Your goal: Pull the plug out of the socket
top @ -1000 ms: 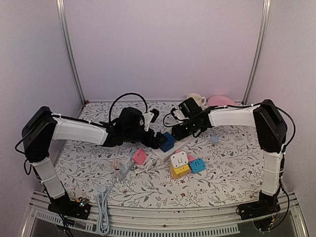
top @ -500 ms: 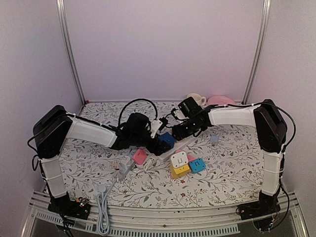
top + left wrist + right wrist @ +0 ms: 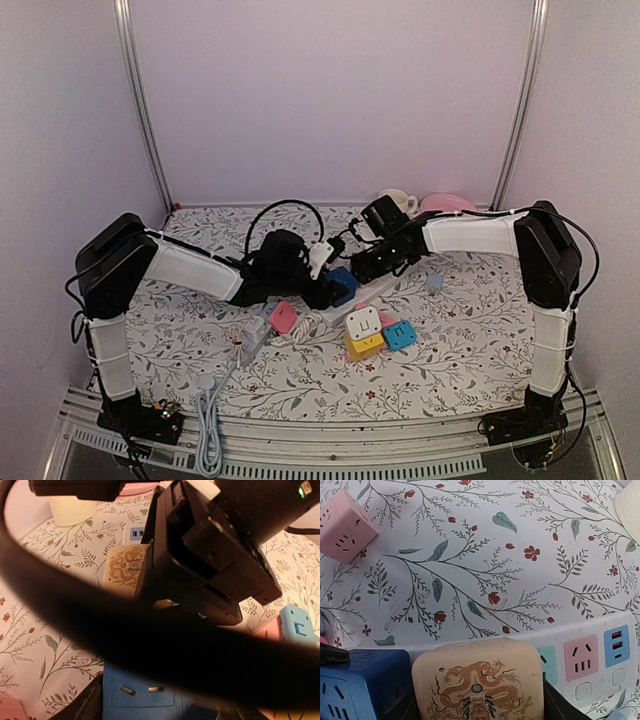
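The beige plug (image 3: 477, 682) sits in the white power strip (image 3: 590, 655) at the bottom centre of the right wrist view. The right fingers (image 3: 552, 705) press on both its sides and look clamped. In the left wrist view a black cable (image 3: 60, 625) hides most of the left fingers (image 3: 85, 705), so their state cannot be told. A blue cube (image 3: 145, 695) lies beside them at the bottom. The pull should probably go straight up off the desk (image 3: 470, 555), without rocking, with the strip held down.
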You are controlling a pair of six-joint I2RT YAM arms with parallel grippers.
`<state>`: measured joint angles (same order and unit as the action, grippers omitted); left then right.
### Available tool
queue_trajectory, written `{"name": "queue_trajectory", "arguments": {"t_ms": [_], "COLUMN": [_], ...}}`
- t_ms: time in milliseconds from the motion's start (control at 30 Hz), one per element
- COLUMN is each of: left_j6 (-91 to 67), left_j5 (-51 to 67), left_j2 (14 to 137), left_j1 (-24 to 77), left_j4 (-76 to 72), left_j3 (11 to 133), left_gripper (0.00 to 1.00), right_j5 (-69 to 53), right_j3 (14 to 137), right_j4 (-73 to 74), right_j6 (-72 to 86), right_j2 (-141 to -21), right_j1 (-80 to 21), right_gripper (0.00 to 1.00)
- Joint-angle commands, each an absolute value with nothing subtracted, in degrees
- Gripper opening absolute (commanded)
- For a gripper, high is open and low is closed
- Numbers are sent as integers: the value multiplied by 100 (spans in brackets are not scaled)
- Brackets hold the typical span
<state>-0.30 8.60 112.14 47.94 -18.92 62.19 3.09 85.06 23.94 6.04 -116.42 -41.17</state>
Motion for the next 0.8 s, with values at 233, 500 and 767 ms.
{"name": "queue_trajectory", "arguments": {"t_ms": [233,500,767], "left_j6": [-464,-751,-821], "left_j5": [897,1049,1109], "left_j2": [11740,12061,12208], "left_j1": [4815,4645,4623], "left_j4": [-1870,-1712,-1471], "left_j3": [5670,5562,5698], "left_gripper": [6,0,0], "right_j5": [340,86,361], "right_j3": [8560,8553,8905], "right_j4": [1667,1532,1728], "right_j6": [697,781,739], "right_j2": [-10996,-10978,-11056], "right_j1": [-4198,-4125,-4175], "right_gripper": [4,4,4]}}
